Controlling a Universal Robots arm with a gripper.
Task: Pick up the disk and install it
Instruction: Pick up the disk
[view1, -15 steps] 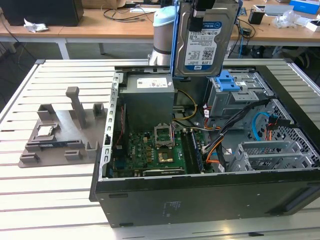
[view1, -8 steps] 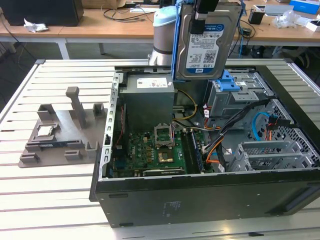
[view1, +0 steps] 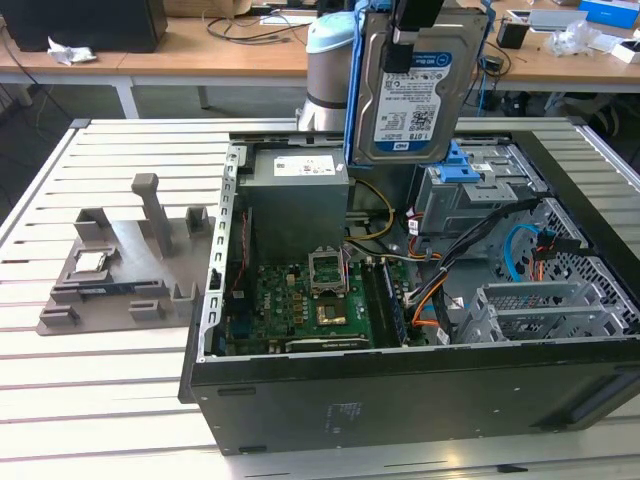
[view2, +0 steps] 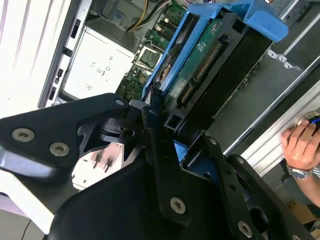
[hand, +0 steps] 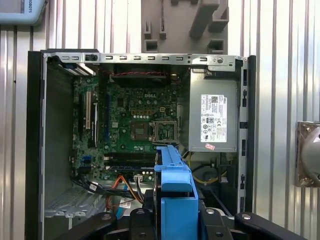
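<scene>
The gripper (view1: 410, 35) is clamped on the upper edge of the disk (view1: 415, 90). Its black fingers (view2: 152, 130) press against the blue frame in the second wrist view, and its upper body is cut off at the exterior view's edge. The disk hangs upright, label toward the exterior camera, above the open computer case (view1: 400, 400), at about one o'clock from the motherboard (view1: 300, 300). Its lower edge hides part of the drive cage (view1: 470, 185) just beneath, so I cannot tell whether the two touch. The arm's grey joint (view1: 330, 70) stands just at nine o'clock of the disk, behind the power supply (view1: 298, 195). Cables (view1: 450, 290) crowd the case floor at five o'clock of the disk, while the room above the motherboard is open. At nine o'clock of the case a grey fixture (view1: 120, 270) lies on the slatted table (view1: 100, 400). A person's hand (view2: 302, 145) is partly cut off at the edge of the second wrist view, near the case wall.
</scene>
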